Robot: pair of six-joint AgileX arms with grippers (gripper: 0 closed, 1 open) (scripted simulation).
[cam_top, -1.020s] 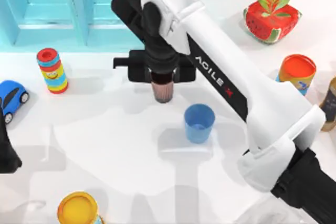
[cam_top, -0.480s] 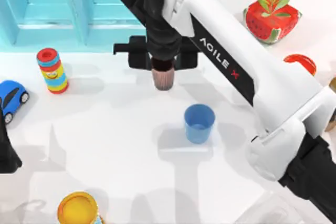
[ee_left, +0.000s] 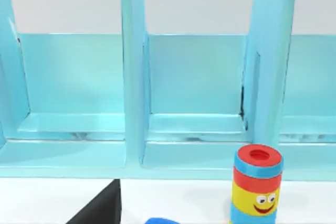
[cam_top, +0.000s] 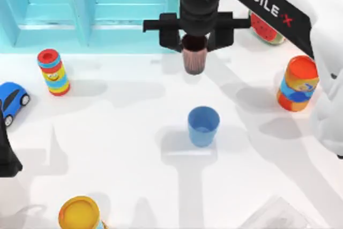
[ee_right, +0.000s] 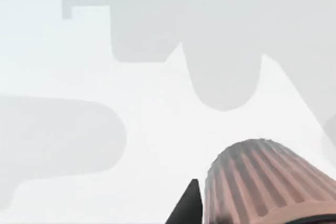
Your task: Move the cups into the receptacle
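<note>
A ribbed reddish-brown cup (cam_top: 194, 64) hangs above the table near its far middle, with my right gripper (cam_top: 194, 52) shut on its rim. In the right wrist view the same cup (ee_right: 262, 182) fills the near corner, well above the white tabletop and its own shadow. A plain blue cup (cam_top: 203, 126) stands upright at the table's centre, nearer than the held cup. The receptacle, a turquoise compartmented shelf (cam_top: 80, 9), lies at the far left and faces the left wrist camera (ee_left: 194, 129). My left arm (cam_top: 5, 154) stays parked at the left edge.
A striped smiley cylinder (cam_top: 52, 72) and a blue toy car (cam_top: 12, 100) sit at the left. An orange-and-blue can (cam_top: 298, 84) stands at the right, with a watermelon planter (cam_top: 262, 28) beyond it. A yellow-topped cylinder (cam_top: 79, 213) is at the near left.
My right arm has lifted the brown cup and carried it to the right and toward the far edge. The blue cup and the left arm have not moved.
</note>
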